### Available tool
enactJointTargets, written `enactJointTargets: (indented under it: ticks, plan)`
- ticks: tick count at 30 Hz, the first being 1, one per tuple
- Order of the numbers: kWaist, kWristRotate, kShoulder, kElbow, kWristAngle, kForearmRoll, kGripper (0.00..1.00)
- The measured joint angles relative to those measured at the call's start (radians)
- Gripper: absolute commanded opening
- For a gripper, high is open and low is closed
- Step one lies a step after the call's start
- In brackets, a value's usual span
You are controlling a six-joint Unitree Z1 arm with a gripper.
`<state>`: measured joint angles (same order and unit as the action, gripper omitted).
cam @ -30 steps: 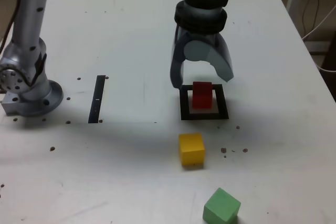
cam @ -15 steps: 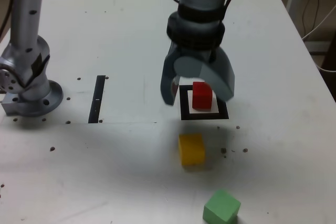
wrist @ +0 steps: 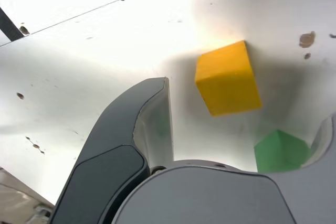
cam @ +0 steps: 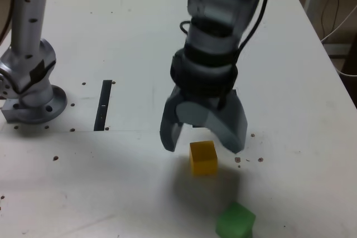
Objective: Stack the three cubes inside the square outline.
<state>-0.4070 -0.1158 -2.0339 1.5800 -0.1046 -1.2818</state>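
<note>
White desk [cam: 128, 193] fills most of the exterior view, its far edge running along the top and its right edge slanting down toward the lower right, with a pale cable [cam: 338, 71] hanging beyond it. Small dark specks mark the desk's surface. At the exterior view's left stands the round grey base [cam: 36, 110] of my arm. Between that base and my gripper [cam: 201, 149] lies a narrow black strip [cam: 103, 105], pointing roughly toward the far edge.

My gripper reaches down from the far edge of the desk, its curved grey jaws spread wide apart and holding nothing. The yellow cube [cam: 203, 158] rests on the desk near the fingertips, showing between them in the exterior view. In the wrist view the same cube sits upright on the white surface, tilted in the picture, with bare desk visible between it and the nearer finger.

The green cube [cam: 235, 221] lies on the desk at the bottom of the exterior view, a little farther right than the yellow one and turned with a corner forward. In the wrist view, my gripper covers part of it. Of the square outline [cam: 198, 126], I can see only small black bits around my gripper, which hides the rest. I cannot see the third cube.
</note>
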Motion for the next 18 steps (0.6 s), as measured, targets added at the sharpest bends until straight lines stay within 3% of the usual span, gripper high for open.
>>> enactJointTargets:
  ticks: [10,18]
  plan:
    - [-0.017,-0.05,-0.034,0.026,-0.012,-0.002,0.99]
    - [-0.018,-0.27,-0.033,0.024,0.002,-0.06,0.99]
